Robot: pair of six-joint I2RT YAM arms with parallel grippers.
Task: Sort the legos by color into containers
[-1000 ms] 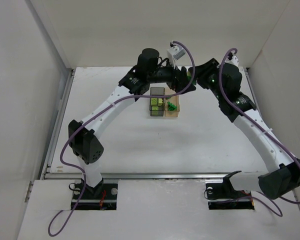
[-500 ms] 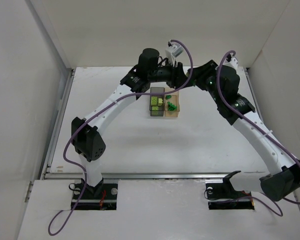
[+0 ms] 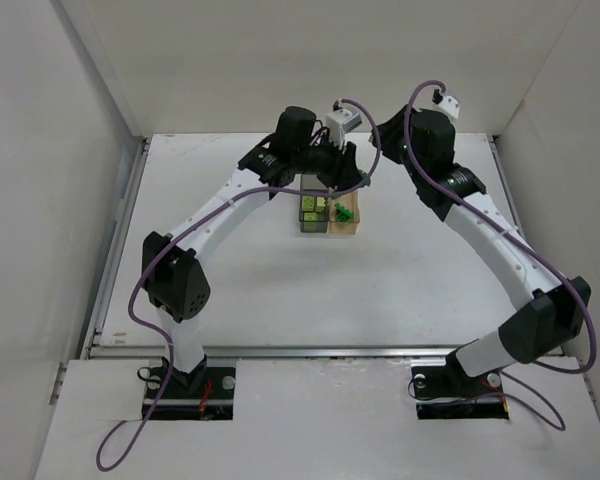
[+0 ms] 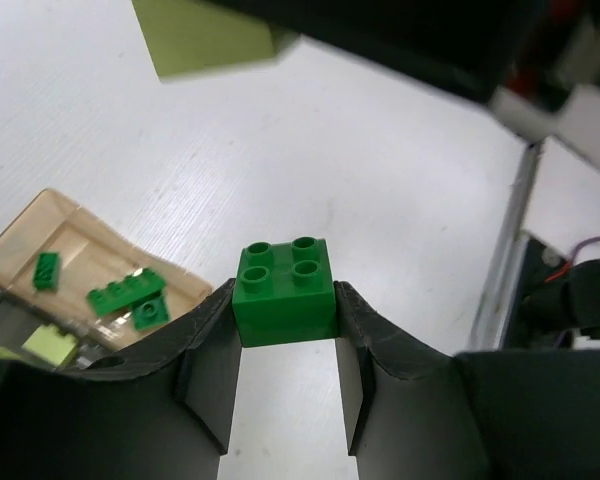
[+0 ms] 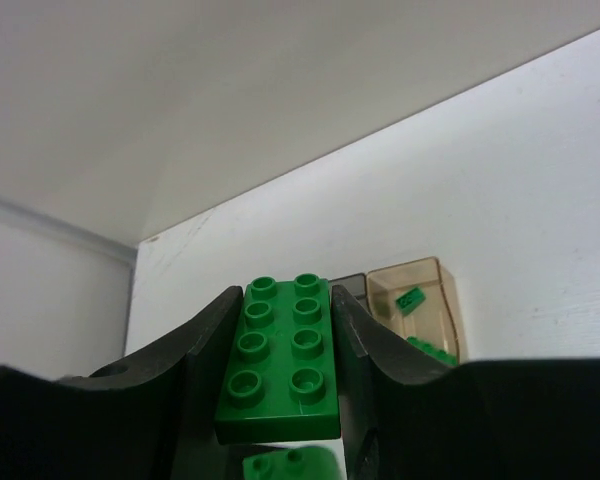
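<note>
Left wrist view: pale yellow-green brick (image 4: pixel 215 35) blurred, cut by top edge; amber container (image 4: pixel 80 240) partly hidden behind left gripper (image 4: pixel 285 300); green 2x2 brick (image 4: pixel 285 285) flanks covered by fingers (image 4: pixel 210 370). Right wrist view: grey container (image 5: pixel 348 284) mostly behind green 2x4 brick (image 5: pixel 280 360); second green brick (image 5: pixel 285 466) cut by bottom edge.

From here the square green brick (image 4: pixel 285 290) and the long green brick (image 5: pixel 280 360) read as smooth, slightly glossy plastic. The left fingers (image 4: pixel 208 365) and right fingers (image 5: pixel 202 350) look like matt black plastic. The amber container (image 4: pixel 70 225) is shiny, see-through tinted plastic. The table (image 4: pixel 400 170) is matt white and faintly streaked.
</note>
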